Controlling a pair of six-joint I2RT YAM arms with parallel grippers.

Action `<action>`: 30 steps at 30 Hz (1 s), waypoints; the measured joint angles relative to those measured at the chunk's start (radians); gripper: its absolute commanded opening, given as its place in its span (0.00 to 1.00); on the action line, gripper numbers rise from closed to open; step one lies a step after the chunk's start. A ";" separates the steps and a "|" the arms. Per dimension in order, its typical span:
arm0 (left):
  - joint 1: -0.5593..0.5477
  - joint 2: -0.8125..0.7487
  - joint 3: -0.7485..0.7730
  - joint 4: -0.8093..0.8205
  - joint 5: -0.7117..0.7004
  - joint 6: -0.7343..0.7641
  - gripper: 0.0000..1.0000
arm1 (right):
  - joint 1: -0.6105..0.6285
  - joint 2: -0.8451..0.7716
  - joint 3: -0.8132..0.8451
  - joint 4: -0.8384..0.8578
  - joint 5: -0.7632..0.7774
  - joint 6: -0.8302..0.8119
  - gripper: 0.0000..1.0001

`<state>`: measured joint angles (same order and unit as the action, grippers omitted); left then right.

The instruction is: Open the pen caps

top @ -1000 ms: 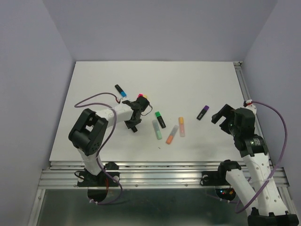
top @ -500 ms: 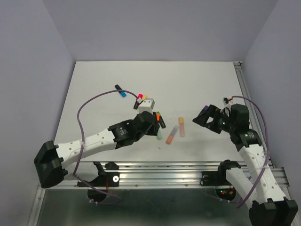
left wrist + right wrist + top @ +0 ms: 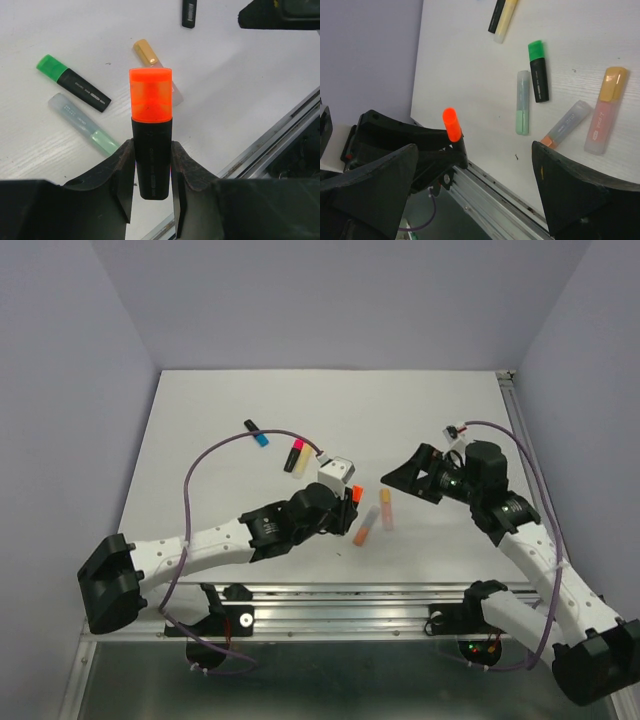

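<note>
Overall, the workspace is a white table [image 3: 400, 410] boxed in by plain lavender walls [image 3: 330, 300]. A ribbed aluminium rail [image 3: 350, 595] runs along its near edge, and a side rail [image 3: 519, 430] runs up its 3 o'clock edge. The tabletop is matte, with faint grain and a few small dark specks in the wrist views.

The left hand [image 3: 152, 165] is lifted over the near middle of the table. It pinches a black pen [image 3: 151, 150] by the body between both fingers. The orange cap [image 3: 150, 95] is on and stands clear above the fingertips. The right hand [image 3: 405, 475] hovers at 3 o'clock of it, well apart, its fingers spread wide and holding nothing.

Several pens lie flat on the table below. A dark pen with a green cap [image 3: 535, 50] has a mint pastel pen [image 3: 522, 102] just beside it. A translucent pen [image 3: 567, 125] with an orange end and a pale pen with an amber cap [image 3: 612, 82] lie close together.

At 10 o'clock from the table's middle lies a pen with a blue cap [image 3: 263, 439]. At 4 o'clock of that, a pair of pens [image 3: 296, 455] lies side by side, one pink-tipped. A cropped pen body [image 3: 189, 12] shows at the top edge of the left wrist view. Its cap is cut off there, so the colour cannot be told.
</note>
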<state>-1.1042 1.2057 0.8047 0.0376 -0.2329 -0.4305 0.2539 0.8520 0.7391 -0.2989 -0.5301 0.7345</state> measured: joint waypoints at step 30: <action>-0.001 0.142 0.137 -0.028 -0.039 -0.005 0.00 | 0.340 0.301 0.104 0.108 0.380 0.057 0.12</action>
<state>-1.1053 1.3479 0.9417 0.0097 -0.2722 -0.4351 0.5934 1.1526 0.8429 -0.1909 -0.1501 0.7918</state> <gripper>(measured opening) 0.387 0.330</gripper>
